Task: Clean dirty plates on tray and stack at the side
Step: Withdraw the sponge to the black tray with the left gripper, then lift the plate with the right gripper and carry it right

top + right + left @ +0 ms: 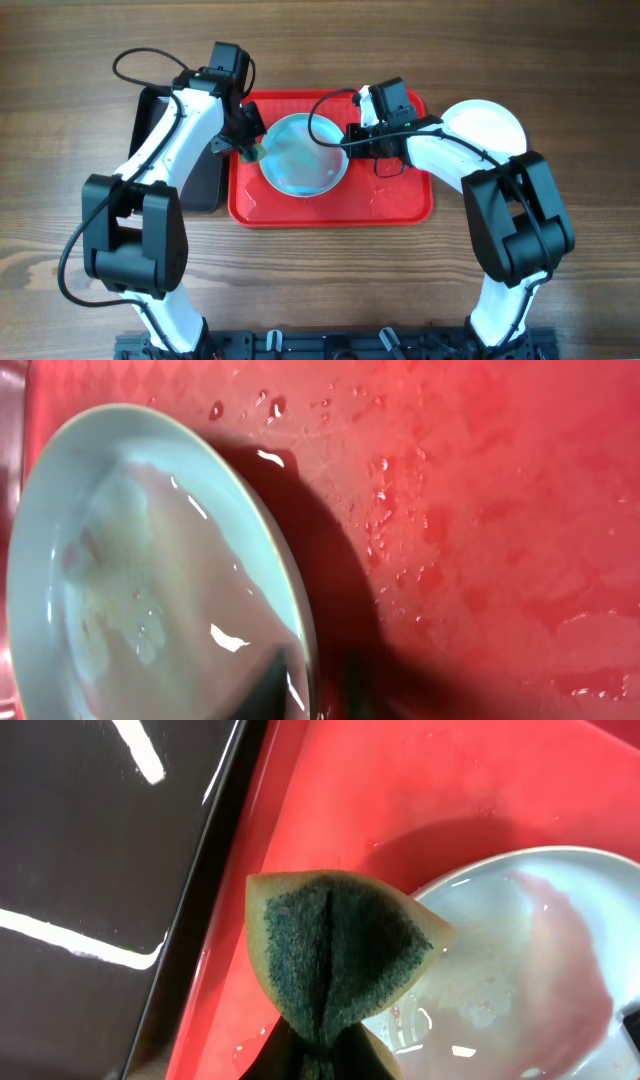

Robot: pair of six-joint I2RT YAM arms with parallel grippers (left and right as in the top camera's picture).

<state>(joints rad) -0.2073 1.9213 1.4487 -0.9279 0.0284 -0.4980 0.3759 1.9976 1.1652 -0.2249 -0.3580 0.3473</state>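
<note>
Mint-blue plate (300, 158) is located on the left half of the red tray (400, 205), between the two grippers. Left gripper (247, 150) is positioned at the plate's left rim; its jaws are closed tight on a sponge (335, 955), which is pinched into a fold with the green scouring face outward and a yellow edge showing. In the left wrist view the sponge's tip is seen over the plate's rim; whether contact is made cannot be told. Right gripper (349, 141) is set at the plate's right rim, jaws nearly closed onto that rim. In the right wrist view a dark shadow is cast on the tray beside the plate, and the fingers themselves are mostly cut off at the bottom edge.

Surface: wood-grain table (320, 290). The red tray is placed at centre. A black tray (205, 190) is set against its left side, partly hidden under the left arm.

Contents: only the one mint-blue plate is seen in the red tray. A faint pinkish film and wet glints are noted inside the plate. Water droplets (385, 510) are scattered on the tray floor. A white plate (490, 122) lies on the table right of the red tray, partly covered by the right arm.
</note>
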